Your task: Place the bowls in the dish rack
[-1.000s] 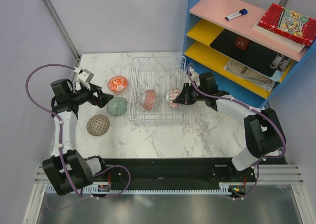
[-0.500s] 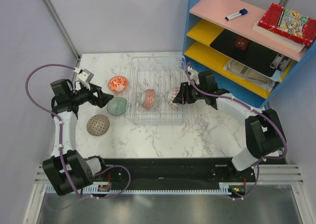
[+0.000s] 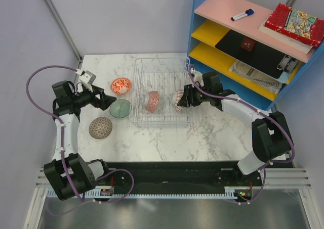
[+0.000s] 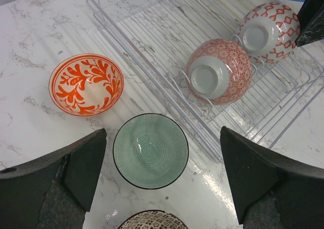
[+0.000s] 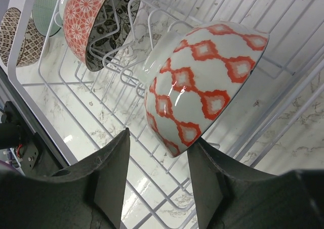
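The wire dish rack (image 3: 163,72) lies mid-table. Two bowls stand on edge in it: a pink-red patterned bowl (image 3: 153,101) and a white bowl with red diamonds (image 3: 177,99). My right gripper (image 3: 185,98) is open around the lower edge of the diamond bowl (image 5: 207,82), with a gap at one finger. On the marble left of the rack sit an orange-leaf bowl (image 3: 121,85), a green bowl (image 3: 120,108) and a brown patterned bowl (image 3: 100,128). My left gripper (image 3: 109,101) hangs wide open above the green bowl (image 4: 150,151), holding nothing.
A blue shelf unit (image 3: 243,42) with a pen, a book and other items stands right behind the rack's right side. The rack's low wire wall (image 4: 152,67) runs between the loose bowls and the racked ones. Grey walls close in the table's left and back.
My right gripper has opened and let go of the diamond bowl, which now leans in the rack on its own. The left arm has not moved.
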